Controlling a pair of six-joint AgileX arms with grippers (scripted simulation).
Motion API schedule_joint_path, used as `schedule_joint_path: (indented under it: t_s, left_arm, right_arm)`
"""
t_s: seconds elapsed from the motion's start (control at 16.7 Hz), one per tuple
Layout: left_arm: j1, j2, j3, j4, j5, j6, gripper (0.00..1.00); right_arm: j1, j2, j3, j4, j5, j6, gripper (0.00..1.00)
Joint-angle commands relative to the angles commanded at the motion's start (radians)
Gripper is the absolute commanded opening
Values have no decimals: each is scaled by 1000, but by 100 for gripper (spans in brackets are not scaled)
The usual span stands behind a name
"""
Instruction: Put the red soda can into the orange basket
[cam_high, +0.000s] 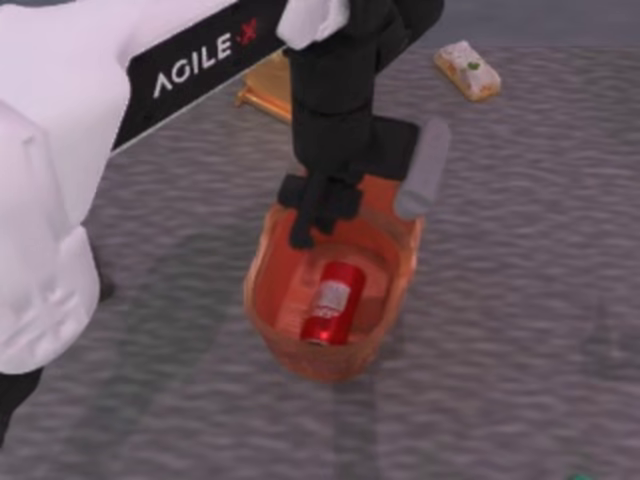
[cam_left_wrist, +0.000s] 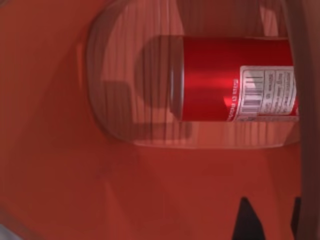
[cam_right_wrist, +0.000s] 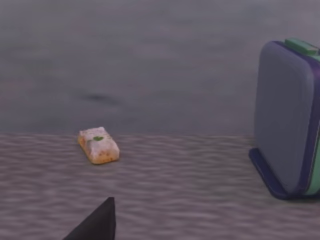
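Lying on its side, one red soda can (cam_high: 335, 302) rests on the ribbed floor of the single orange basket (cam_high: 262, 300). Left end effector (cam_high: 312, 222) hangs released just above it, holding nothing. One bread piece (cam_high: 468, 69) sits well apart on the worktop (cam_high: 520, 300).

- Grey woven-look table (cam_high: 520, 300) — it carries everything.
- Orange basket (cam_high: 262, 300) rests mid-table.
- Frosted bread slice (cam_high: 468, 69) — near the far right edge.
- Golden plate (cam_high: 268, 88) at the far edge.

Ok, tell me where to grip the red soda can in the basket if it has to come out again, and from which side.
Probably from straight above, fingers across the middle of its round body. The red soda can lies on its side on the floor of the orange basket, so its walls block any sideways approach. The left gripper hovers just above it.
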Motion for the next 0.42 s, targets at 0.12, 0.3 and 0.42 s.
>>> schedule_joint_path:
  t_s: [0.12,0.3,0.42]
  left_arm:
    - [17,-1,57,-58,-1,9,0]
    - [43,-6,151,-158,0,25,0]
    - [51,-9,171,-179,0,29,0]
  right_arm:
    - [0,0,0,0,0,0,100]
    - [0,0,0,0,0,0,100]
    - [0,0,0,0,0,0,100]
